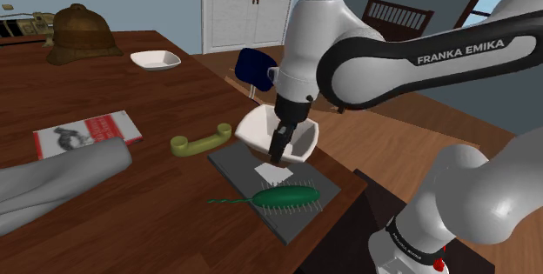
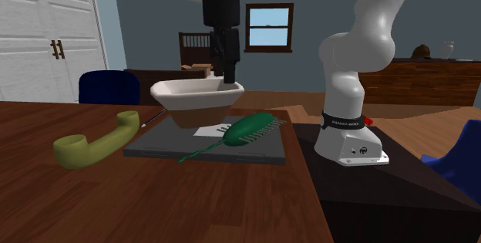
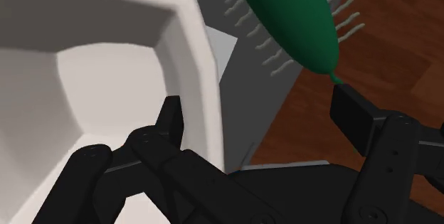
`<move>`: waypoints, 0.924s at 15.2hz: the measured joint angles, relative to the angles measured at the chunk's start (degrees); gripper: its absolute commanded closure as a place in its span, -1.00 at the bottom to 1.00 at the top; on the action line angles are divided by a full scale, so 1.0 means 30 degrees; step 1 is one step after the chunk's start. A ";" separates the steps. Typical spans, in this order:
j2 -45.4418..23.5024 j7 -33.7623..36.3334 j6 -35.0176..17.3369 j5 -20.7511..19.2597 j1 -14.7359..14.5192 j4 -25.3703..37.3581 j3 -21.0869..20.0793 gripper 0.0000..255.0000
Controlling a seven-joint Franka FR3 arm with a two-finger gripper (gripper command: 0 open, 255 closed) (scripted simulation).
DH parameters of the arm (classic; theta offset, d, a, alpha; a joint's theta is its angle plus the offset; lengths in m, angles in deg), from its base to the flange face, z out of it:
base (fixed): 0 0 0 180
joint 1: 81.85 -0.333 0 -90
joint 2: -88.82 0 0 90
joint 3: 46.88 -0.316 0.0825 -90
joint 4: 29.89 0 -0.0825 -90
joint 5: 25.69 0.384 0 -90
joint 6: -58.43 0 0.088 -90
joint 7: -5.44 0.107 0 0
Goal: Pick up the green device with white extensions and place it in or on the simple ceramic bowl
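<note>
Prob. a bedroom in a home is indicated. White panelled double doors [image 1: 252, 7] w/ dark handles are set in a blue-grey wall [image 2: 139, 18], and a framed sash window [image 2: 269, 27] is seen in the 2nd exterior view. The rm is fitted w/ a wood floor [image 2: 416, 122], a dark wooden table [image 1: 157, 98], a slatted headboard [image 1: 396, 11] and a long sideboard [image 2: 420, 79]. Household bits are laid on the table: hat [image 1: 80, 33], phone handset [image 1: 200, 142], magazine [image 1: 87, 133], bowl [image 1: 252, 129].
</note>
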 measured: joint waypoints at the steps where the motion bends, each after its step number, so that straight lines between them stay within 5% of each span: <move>1: -0.0418 0.0009 -0.0482 -0.0059 -0.0182 0.0015 -0.0319 -1.00; 9: -0.4464 0.0761 -0.4182 -0.1620 -0.1273 0.0739 -0.2959 -1.00; 14: -0.5626 0.1224 -0.5662 -0.2281 -0.1286 0.0384 -0.3358 -1.00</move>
